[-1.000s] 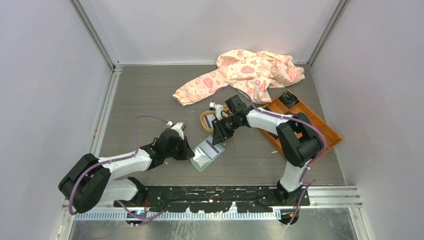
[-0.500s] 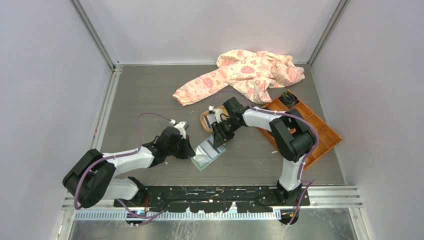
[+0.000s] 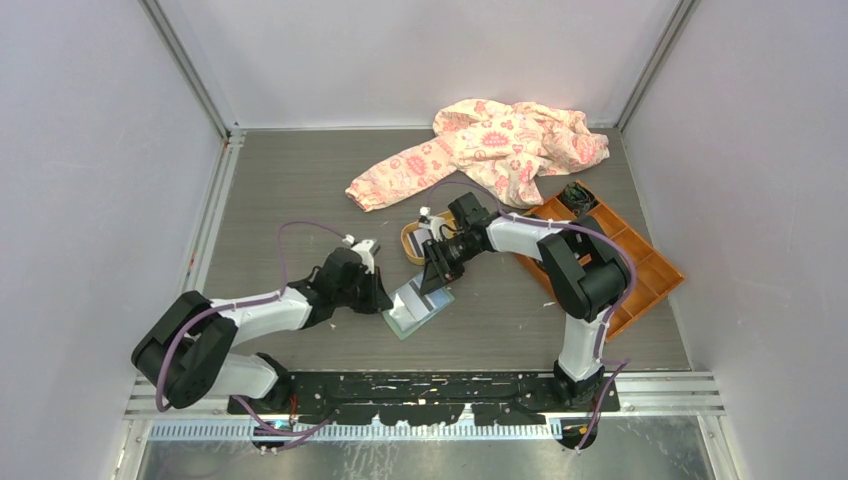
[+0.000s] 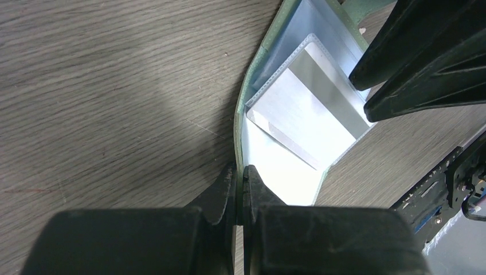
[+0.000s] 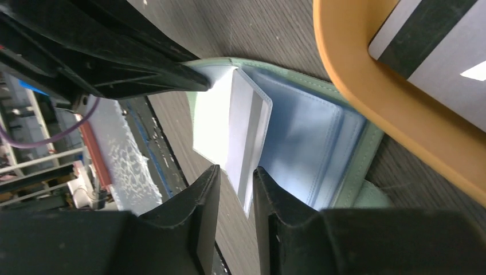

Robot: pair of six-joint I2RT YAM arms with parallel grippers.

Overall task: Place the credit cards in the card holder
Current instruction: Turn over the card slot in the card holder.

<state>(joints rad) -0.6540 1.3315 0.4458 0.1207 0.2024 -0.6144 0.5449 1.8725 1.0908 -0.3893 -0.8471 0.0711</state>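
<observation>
Top external: card holder (image 3: 417, 307) (shifted slightly rightward).

A lab test cell: plain pale panels (image 3: 90, 150) wall in 3 sides of a grey wood-grain worktop (image 3: 290, 200), aluminium framing rails (image 3: 190, 75) run up the corners, and 2 robot arms are bolted to a perforated black mounting plate (image 3: 430, 385) at the near edge.

Matt wood-grain table (image 4: 114, 86), stitched pale green card holder (image 5: 349, 166) with glossy clear plastic sleeves, smooth orange plastic tray (image 5: 367, 97)
</observation>
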